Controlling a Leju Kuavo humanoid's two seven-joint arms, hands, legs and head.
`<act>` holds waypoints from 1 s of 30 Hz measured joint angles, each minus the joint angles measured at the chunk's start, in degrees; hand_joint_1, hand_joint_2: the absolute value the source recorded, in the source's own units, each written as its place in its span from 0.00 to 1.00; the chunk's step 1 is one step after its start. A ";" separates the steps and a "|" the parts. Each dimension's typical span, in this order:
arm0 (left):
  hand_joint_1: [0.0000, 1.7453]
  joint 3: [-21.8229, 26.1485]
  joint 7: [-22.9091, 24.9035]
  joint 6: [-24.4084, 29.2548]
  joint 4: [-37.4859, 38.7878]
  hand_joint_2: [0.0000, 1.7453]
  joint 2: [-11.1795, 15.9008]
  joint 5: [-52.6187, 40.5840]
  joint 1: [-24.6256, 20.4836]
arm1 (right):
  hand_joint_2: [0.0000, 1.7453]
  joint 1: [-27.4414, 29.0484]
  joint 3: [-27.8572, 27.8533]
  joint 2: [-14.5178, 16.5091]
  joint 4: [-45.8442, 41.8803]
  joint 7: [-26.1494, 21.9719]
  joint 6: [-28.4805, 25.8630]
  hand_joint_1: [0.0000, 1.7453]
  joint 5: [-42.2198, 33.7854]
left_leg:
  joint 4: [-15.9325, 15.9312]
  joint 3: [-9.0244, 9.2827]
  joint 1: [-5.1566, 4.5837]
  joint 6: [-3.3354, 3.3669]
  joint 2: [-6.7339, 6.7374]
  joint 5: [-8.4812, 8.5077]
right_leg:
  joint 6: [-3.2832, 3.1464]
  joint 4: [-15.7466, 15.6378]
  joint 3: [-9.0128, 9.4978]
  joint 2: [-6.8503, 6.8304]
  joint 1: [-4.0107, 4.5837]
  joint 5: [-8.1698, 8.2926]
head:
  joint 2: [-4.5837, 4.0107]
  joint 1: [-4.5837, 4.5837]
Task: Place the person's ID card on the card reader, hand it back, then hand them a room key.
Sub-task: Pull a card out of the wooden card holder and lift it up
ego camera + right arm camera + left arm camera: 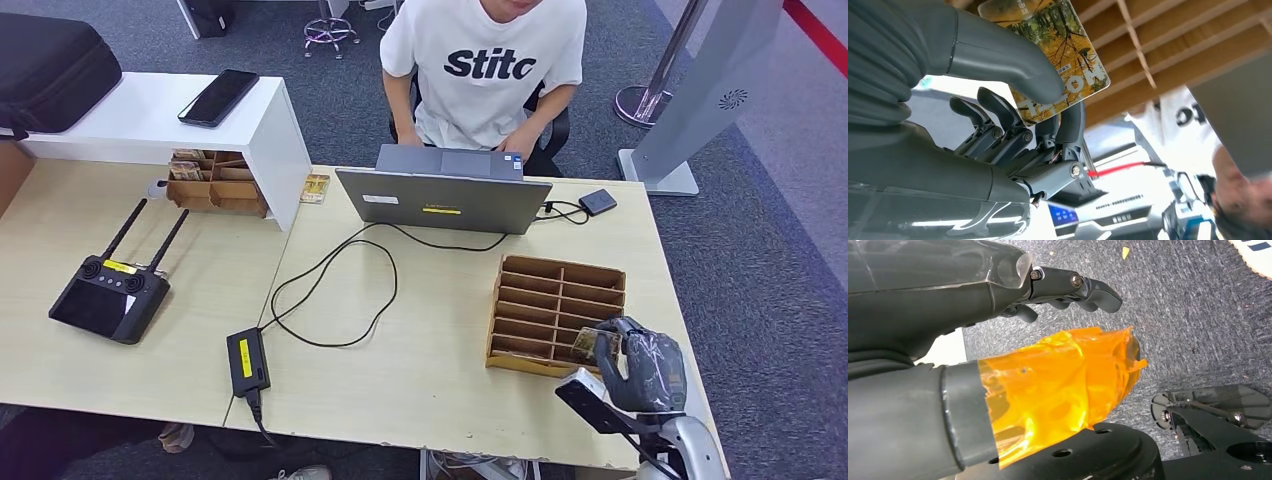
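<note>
The right hand (1013, 125) pinches a thin, stiff, slippery autumn-print plastic card (1058, 55) by one end, just over the wooden slotted card box (555, 310); it looks light.

Two pale wooden tables (420, 370) are standing side by side on grey carpet (770, 290). A white shelf (150, 120) is sitting on the left one. A red stripe (815, 30) is running across the floor beyond a grey stand (700, 90).

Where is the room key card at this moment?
The room key card is pinched in the right hand, at the near right corner of the wooden slotted box, on the right side of the table in the head view.
</note>
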 joint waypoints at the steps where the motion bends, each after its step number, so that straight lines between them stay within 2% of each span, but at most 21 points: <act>1: 0.00 -0.03 -0.03 0.00 0.00 0.00 0.00 0.04 0.00 | 1.00 -0.11 -0.06 -0.01 -1.01 0.02 -0.03 0.96 0.00 | 0.00 0.00 0.00 0.00 0.00 0.00 | 0.00 0.00 0.00 0.00 0.00 0.00 | 0.00 -0.01; 9: 0.00 -0.08 -0.14 0.00 0.00 0.00 -0.01 0.52 0.00 | 1.00 -0.41 -0.60 -0.02 -11.86 -0.51 -2.54 1.00 -0.17 | 0.01 0.01 0.00 0.00 0.00 0.00 | 0.00 0.00 -0.01 0.00 0.00 0.00 | 0.00 -0.01; 13: 0.00 -0.08 -0.15 0.01 0.00 0.00 -0.07 0.71 0.00 | 1.00 0.27 -0.66 -0.02 -18.38 -1.17 -3.74 0.99 -0.69 | 0.01 0.01 0.00 0.00 0.00 0.00 | 0.00 0.00 -0.01 0.00 0.00 0.00 | 0.00 -0.01; 18: 0.00 -0.33 -0.03 -0.27 0.00 0.00 -0.10 0.07 -0.03 | 1.00 -0.86 -0.24 -0.16 -21.95 -0.90 -0.46 0.99 -0.98 | 0.00 -0.01 0.00 0.00 0.04 0.00 | -0.01 0.01 0.00 0.05 0.00 0.02 | 0.00 0.00; 21: 0.00 -0.95 -0.02 -0.52 0.00 0.00 -0.07 -1.15 -0.19 | 1.00 -6.10 0.85 -0.76 -20.40 0.35 4.61 1.00 -1.94 | 0.00 0.00 -0.01 0.00 0.19 0.04 | 0.00 0.02 0.00 0.18 -0.01 0.12 | 0.00 -0.01; 24: 0.00 -1.22 -0.38 -0.61 0.00 0.00 -0.03 -2.63 -0.64 | 1.00 -14.74 2.32 -1.48 -15.10 1.62 10.41 1.00 -4.11 | 0.00 0.00 -0.01 0.01 0.31 0.18 | 0.02 0.02 -0.03 0.27 -0.01 0.27 | 0.00 -0.01; 30: 0.00 -1.46 -0.25 -1.17 0.00 0.00 -0.03 -4.93 -1.52 | 1.00 -31.24 5.72 -1.94 -0.72 4.38 15.82 1.00 -5.10 | 0.03 -0.20 -0.05 0.00 0.07 0.44 | 0.06 0.10 -0.16 0.14 -0.06 0.48 | 0.00 -0.03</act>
